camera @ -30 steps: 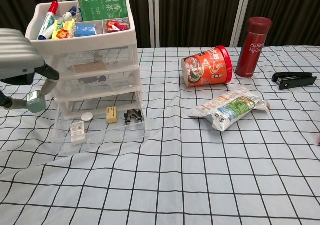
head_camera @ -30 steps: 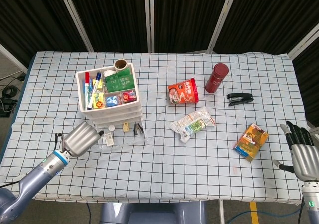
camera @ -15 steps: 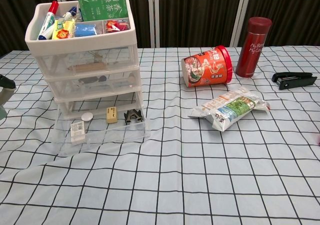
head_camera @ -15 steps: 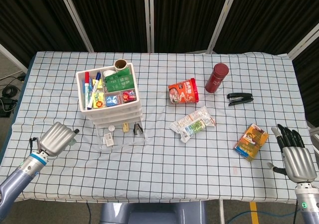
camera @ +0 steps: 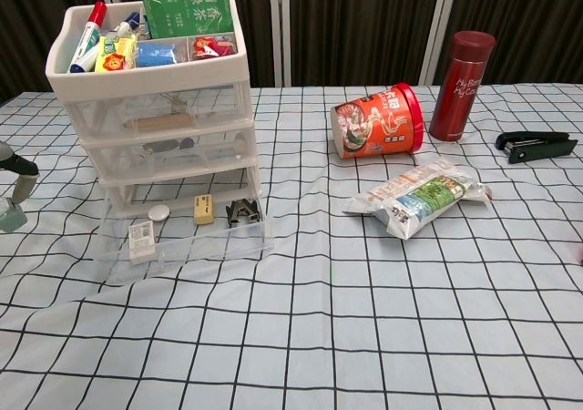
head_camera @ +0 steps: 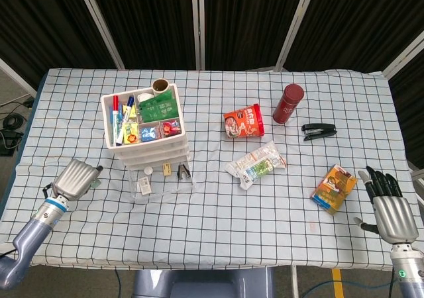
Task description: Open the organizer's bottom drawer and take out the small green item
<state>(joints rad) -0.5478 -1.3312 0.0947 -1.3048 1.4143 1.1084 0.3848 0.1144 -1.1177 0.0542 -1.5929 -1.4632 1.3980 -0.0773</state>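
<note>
Chest view: left robot hand (camera: 11,191) pinches small green item (camera: 11,217); head view: right robot hand (head_camera: 391,208) spread.

Organizer (camera: 155,82): matt white plastic frame; bottom drawer (camera: 187,237) clear, glossy plastic. Tablecloth (camera: 364,319): checked cloth, matt, lightly creased. Flask (camera: 462,73): smooth red finish with sheen. Snack packet (camera: 417,197): glossy film. Both hands (head_camera: 75,177) (head_camera: 392,212): ribbed grey metallic-looking backs.

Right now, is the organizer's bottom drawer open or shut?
Open: the bottom drawer sticks out in front of the organizer, its contents exposed.
</note>
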